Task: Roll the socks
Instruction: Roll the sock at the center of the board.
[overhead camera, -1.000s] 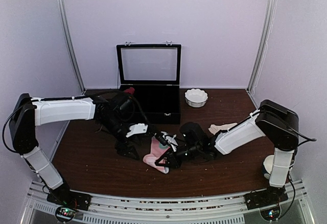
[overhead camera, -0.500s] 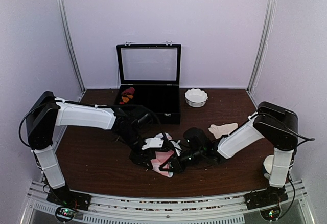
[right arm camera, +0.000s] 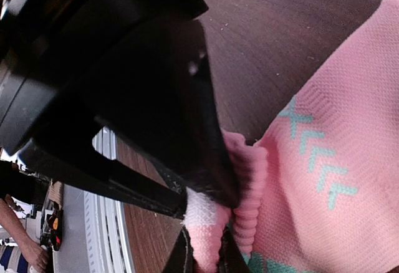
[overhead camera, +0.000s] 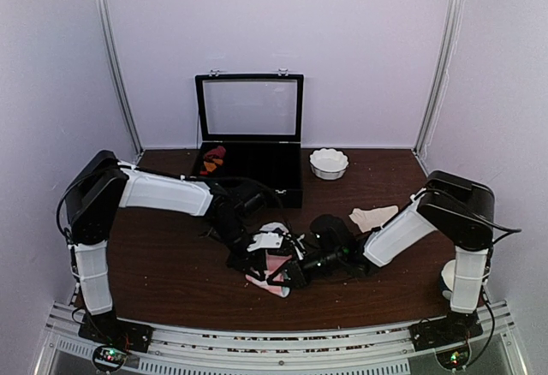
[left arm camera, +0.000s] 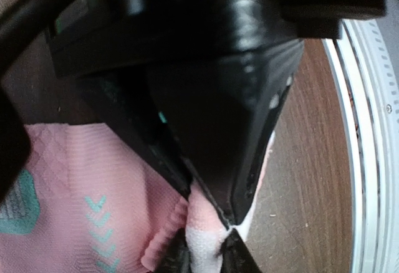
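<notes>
My left claw (left arm camera: 209, 251) and right claw (right arm camera: 206, 252) are both pinched shut on the pink sock (overhead camera: 272, 270), at the near middle of the counter (overhead camera: 171, 281). It looks soft, light and floppy, so I'd grip folded edges. The cream sock (overhead camera: 372, 217) lies to the right.

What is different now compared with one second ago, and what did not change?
The left gripper swung right to the pink sock and now pinches its edge. It is close to the right gripper, which also pinches the sock and barely moved. The sock looks more bunched than before. The cream sock, white bowl and black box stayed in place.
</notes>
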You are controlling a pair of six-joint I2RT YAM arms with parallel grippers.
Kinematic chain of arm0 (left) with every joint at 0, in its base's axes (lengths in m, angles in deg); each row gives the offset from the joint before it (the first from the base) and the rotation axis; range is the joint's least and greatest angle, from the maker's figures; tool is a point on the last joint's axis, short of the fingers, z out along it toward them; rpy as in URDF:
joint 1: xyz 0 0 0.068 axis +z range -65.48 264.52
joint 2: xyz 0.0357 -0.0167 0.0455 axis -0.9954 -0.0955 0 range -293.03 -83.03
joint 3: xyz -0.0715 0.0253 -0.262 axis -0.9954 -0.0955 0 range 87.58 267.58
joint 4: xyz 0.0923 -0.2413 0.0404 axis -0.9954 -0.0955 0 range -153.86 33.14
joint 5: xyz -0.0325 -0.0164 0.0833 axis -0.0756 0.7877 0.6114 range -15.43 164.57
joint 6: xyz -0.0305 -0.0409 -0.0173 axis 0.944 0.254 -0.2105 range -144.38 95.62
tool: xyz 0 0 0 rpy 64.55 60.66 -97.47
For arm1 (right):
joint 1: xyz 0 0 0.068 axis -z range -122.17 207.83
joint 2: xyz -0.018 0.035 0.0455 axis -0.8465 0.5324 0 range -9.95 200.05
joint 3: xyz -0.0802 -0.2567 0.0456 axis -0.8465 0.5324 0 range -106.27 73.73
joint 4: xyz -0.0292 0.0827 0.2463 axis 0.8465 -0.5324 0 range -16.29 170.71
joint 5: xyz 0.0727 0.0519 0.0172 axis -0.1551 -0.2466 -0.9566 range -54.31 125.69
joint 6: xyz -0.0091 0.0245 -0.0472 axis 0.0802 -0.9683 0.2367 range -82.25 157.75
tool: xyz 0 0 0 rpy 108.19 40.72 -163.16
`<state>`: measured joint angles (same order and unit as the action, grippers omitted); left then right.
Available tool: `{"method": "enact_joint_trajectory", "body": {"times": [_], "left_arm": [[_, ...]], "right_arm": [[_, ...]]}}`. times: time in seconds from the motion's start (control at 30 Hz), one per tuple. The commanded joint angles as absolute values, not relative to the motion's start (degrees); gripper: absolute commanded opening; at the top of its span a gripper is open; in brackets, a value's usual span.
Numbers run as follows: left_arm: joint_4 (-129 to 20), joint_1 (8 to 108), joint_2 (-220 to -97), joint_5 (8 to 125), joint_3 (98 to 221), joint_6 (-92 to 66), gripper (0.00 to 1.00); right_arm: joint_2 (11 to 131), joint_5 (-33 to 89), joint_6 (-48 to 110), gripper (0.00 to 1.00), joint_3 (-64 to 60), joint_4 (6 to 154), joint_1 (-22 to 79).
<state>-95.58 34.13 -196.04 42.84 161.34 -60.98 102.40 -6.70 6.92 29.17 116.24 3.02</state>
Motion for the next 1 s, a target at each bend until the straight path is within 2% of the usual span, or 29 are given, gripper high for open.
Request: {"method": "enact_joint_trajectory", "body": {"times": [0.0, 0.13, 0.2, 0.3, 0.4, 0.57, 0.7, 0.8, 0.97], "left_arm": [[-98.8, 33.8, -200.0, 43.4, 164.4, -60.8, 0.1], [-99.9, 33.8, -201.8, 44.3, 164.9, -60.9, 0.0], [-100.6, 33.8, -202.6, 44.8, 165.5, -60.8, 0.0], [-102.0, 33.9, -203.9, 45.0, 166.4, -60.7, 0.0], [-104.1, 33.9, -205.7, 44.3, 167.9, -60.6, 0.0], [-106.4, 34.0, -207.8, 43.5, 169.8, -60.9, 0.0], [-108.4, 34.4, -209.4, 42.7, 171.8, -61.1, 0.0], [-109.6, 35.0, -210.4, 41.9, 173.0, -61.0, 0.0], [-110.7, 36.2, -211.1, 41.4, 173.7, -60.7, 0.0]], "right_arm": [[101.8, -6.1, 6.9, 0.08, 31.5, 118.0, 3.3], [100.2, -5.1, 8.3, 0.12, 32.6, 118.0, 3.3], [98.8, -4.2, 9.6, 0.16, 33.4, 118.1, 3.2], [95.3, -0.9, 14.2, 0.35, 35.3, 116.7, 2.7], [89.2, 4.7, 23.8, 0.46, 37.0, 109.9, 0.7], [81.5, 15.0, 35.6, 0.52, 40.6, 98.9, -3.3], [76.8, 19.3, 39.2, 0.57, 44.5, 96.5, -5.5], [74.3, 20.1, 41.9, 0.69, 46.1, 95.9, -7.5], [72.1, 25.5, 44.7, 0.7, 48.6, 94.6, -10.4]]}}
